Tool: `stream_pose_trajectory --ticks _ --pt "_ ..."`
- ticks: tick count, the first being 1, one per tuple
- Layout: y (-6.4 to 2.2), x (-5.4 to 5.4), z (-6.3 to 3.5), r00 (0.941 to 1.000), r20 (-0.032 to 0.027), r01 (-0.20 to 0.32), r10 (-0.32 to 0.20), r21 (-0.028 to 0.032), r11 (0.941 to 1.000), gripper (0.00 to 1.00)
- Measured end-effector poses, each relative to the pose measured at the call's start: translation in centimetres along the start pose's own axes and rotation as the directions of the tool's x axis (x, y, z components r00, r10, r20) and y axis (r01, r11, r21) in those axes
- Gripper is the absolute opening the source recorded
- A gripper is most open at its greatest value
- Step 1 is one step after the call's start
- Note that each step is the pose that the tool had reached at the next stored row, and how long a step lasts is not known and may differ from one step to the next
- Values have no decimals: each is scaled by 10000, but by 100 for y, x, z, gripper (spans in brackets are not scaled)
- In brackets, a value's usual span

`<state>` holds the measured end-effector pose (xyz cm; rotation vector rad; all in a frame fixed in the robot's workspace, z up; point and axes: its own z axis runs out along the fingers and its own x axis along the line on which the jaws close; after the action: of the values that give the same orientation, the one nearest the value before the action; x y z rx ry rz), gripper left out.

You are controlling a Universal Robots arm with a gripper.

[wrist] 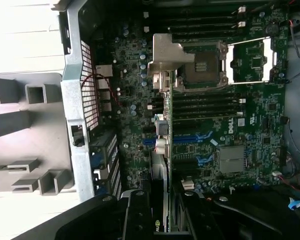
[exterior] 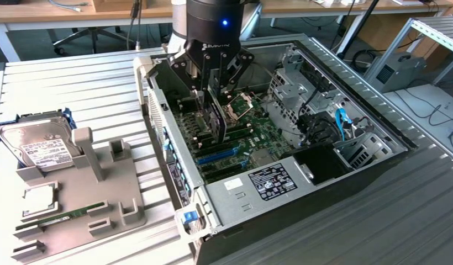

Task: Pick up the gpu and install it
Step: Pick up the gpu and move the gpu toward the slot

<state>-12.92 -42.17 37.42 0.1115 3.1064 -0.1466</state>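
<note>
My gripper hangs inside the open computer case, shut on the gpu. The card is held on edge, upright, just above the green motherboard and close to its blue expansion slots. In the wrist view the gpu appears edge-on as a thin strip running out from between my black fingers, with its silver end bracket at the far tip. Whether its lower edge touches a slot is hidden by the card itself.
The CPU socket with its open silver frame lies beside the card. A drive cage and cables fill the case's side at the exterior view's right. Outside the case, a grey fixture holds a hard drive and a RAM stick.
</note>
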Motion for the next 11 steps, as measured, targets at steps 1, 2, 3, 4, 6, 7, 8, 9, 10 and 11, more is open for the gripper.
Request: stream_pose_trajectory --ticks 1,2,3,4,6,7,8,9,10,11 --pt "3 -3 0 10000 0 0 0 6 10000 26" --pt "6 -6 1 10000 0 0 0 10 10000 26" --pt "9 -8 2 10000 1 1 -1 14 10000 26" --pt "12 -10 3 10000 2 1 -1 19 10000 26" --pt "18 -17 5 10000 2 1 -1 31 10000 26" --pt "21 -20 7 10000 3 1 -1 36 10000 26" --pt "25 -23 8 10000 3 1 -1 41 10000 26" --pt "29 -26 10 10000 3 1 -1 47 10000 26" --pt "34 -30 11 10000 4 2 -2 53 10000 26" --pt "40 -34 12 10000 4 2 -2 60 10000 26"
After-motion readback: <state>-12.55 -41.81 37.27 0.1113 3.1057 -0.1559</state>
